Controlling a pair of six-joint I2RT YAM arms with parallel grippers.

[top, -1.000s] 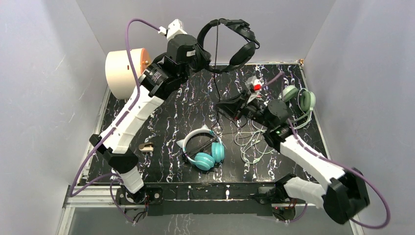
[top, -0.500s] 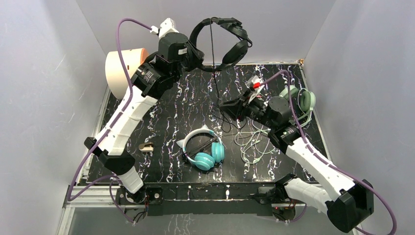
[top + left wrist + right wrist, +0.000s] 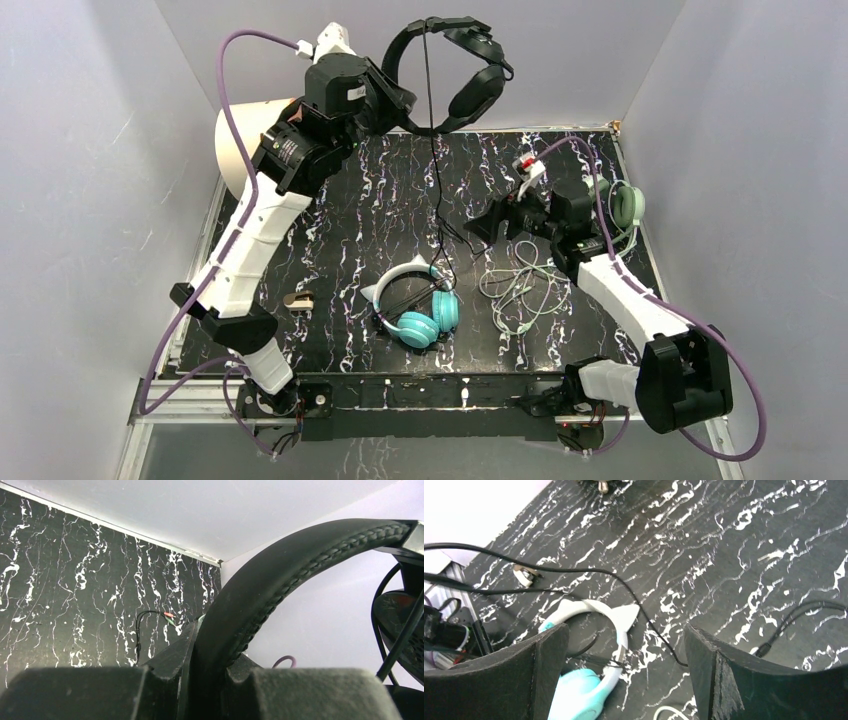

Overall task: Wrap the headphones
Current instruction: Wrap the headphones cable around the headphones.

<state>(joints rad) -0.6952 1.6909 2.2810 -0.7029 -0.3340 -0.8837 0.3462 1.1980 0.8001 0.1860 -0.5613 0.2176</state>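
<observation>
Three corded headsets: the left gripper [image 3: 400, 102] pinches the all-black headset [image 3: 475, 95] by its band, high up. The teal cat-ear headset [image 3: 420, 325] and sage-green headset [image 3: 627, 205] lie on the black marbled table [image 3: 360, 235]; the right gripper [image 3: 483, 226] is spread, empty.

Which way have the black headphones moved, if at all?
Yes: the black headphones, in the left gripper, went up and left in the top view, now barely reaching the table's far edge they overlapped earlier.
</observation>
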